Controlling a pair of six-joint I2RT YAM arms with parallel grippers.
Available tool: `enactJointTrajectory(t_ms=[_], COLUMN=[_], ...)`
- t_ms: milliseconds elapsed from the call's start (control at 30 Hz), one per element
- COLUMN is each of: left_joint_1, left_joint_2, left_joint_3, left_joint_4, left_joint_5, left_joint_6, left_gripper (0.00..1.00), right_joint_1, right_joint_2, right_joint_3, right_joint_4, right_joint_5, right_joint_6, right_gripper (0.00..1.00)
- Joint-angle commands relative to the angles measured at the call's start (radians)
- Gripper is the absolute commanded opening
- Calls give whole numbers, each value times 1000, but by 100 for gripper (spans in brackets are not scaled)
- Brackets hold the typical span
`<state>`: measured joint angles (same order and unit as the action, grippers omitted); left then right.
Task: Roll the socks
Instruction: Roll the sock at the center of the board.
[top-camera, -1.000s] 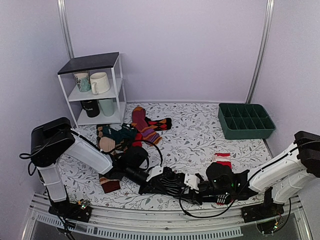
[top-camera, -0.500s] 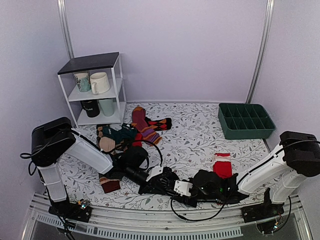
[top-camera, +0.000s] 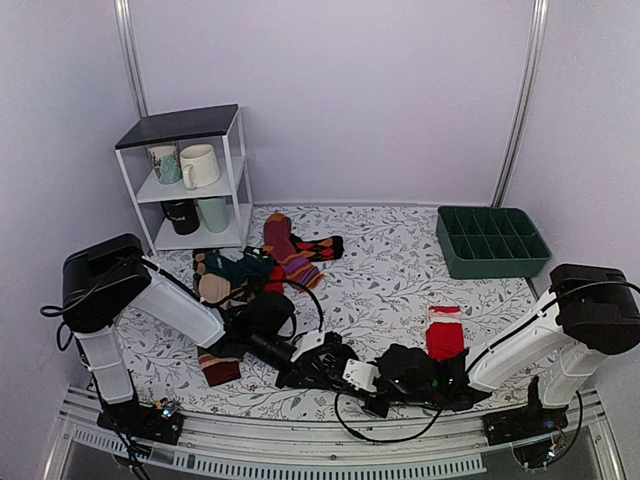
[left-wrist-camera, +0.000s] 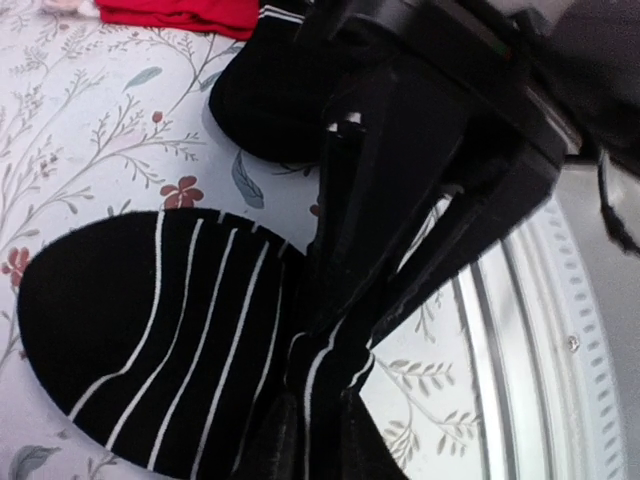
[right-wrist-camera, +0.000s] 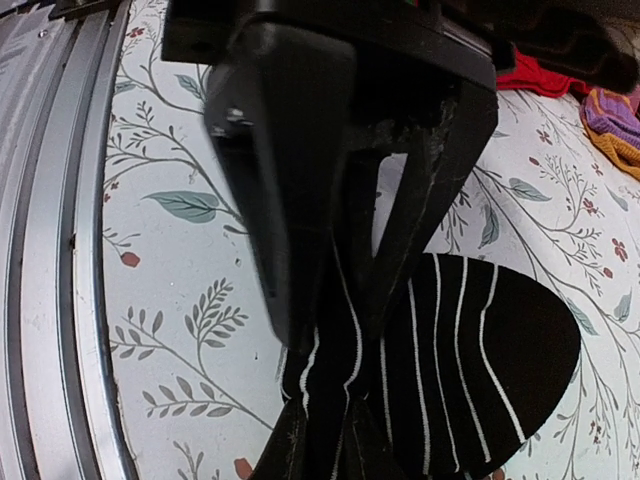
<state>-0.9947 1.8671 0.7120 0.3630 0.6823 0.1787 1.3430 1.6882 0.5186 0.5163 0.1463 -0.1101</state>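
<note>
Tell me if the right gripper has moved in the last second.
Yes. The right gripper has shifted left, away from the red sock.

Soft, even, faintly violet light casts only weak shadows overhead; in the right wrist view the striped sock (right-wrist-camera: 470, 340) is sharp, the left gripper (right-wrist-camera: 335, 310) blurred toward twelve o'clock.
</note>
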Motion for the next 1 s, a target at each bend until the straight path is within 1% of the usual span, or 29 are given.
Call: enactJointTrajectory(t_ms=[0, 67, 133, 200, 300, 400, 500, 733, 833, 967], left_joint_1=[-5, -9, -21, -37, -46, -58, -75, -107, -119, -134], left_joint_2=[-74, -152, -241, -311, -354, -332, -289, -144, -108, -88], left_joint_3=[-93, -141, -204, -260, -293, -278, -246, -123, -79, -68], left_joint_4=[37, 112, 203, 277, 296, 261, 253, 194, 151, 110], left_joint_5=[-191, -278, -341, -379, -387, -377, -377, -423, -422, -415], left_joint_6=[-34, -29, -5, 35, 87, 116, 137, 222, 242, 247], left_gripper=[33, 34, 34, 36, 36, 35, 34, 35, 36, 37], right_joint_1=[-4, -19, -49, -101, -168, -237, -281, -315, -319, -331], right_joint_2=[67, 61, 54, 53, 53, 67, 89, 184, 207, 214], right_joint_3=[-10, -27, -50, -67, -73, -74, -74, -34, -29, -29], right_joint_4=[-85, -76, -57, -46, -49, -48, -53, -82, -85, -88], right_joint_5=[-19, -44, -101, -181, -301, -443, -532, -622, -635, -644], right_joint_6=[138, 188, 226, 264, 327, 400, 459, 537, 548, 550], right_gripper=[9, 9, 8, 8, 9, 8, 9, 9, 8, 9])
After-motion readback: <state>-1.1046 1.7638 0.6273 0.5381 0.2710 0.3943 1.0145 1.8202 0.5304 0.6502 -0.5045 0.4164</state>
